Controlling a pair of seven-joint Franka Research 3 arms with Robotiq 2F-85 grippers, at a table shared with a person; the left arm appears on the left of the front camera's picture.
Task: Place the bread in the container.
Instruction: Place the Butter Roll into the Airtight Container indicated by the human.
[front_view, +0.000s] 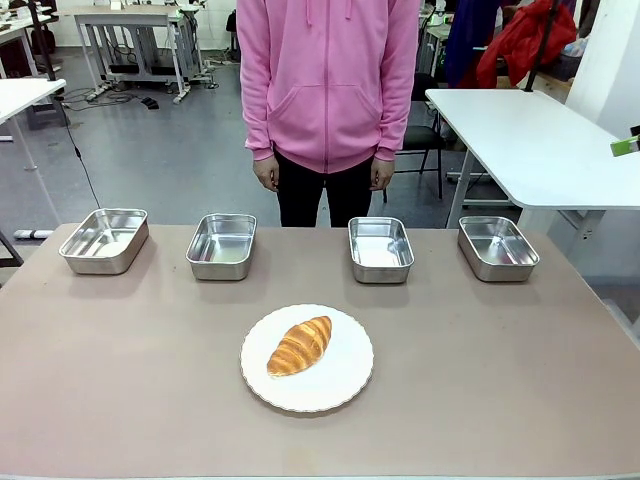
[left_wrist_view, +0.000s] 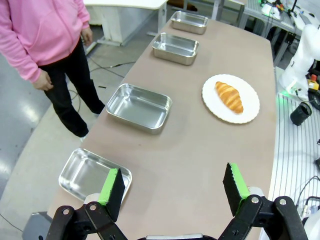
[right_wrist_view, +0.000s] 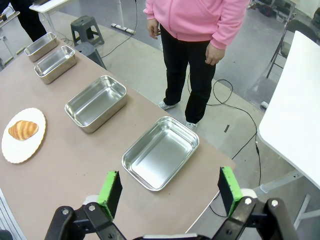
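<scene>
The golden-brown bread (front_view: 300, 345) lies on a round white plate (front_view: 340, 385) near the table's front middle. Along the far edge stands a row of several look-alike steel trays, all empty; which one is the container I cannot tell. My left gripper (left_wrist_view: 172, 172) hangs open high over the table's left end, out to the left of the leftmost tray (left_wrist_view: 95, 175), with the bread (left_wrist_view: 229, 96) far ahead of it. My right gripper (right_wrist_view: 169, 174) is open too, out to the right of the rightmost tray (right_wrist_view: 160, 152), and nothing sits between its fingers. The bread (right_wrist_view: 22, 129) shows far off to its left.
A person in a pink hoodie (front_view: 328, 80) stands at the far side, hands (front_view: 266, 172) hanging down. Two trays (front_view: 221, 245) (front_view: 381, 248) stand just behind the plate. A white table (front_view: 530, 140) stands beyond the right corner. Bare tabletop (front_view: 520, 370) surrounds the plate.
</scene>
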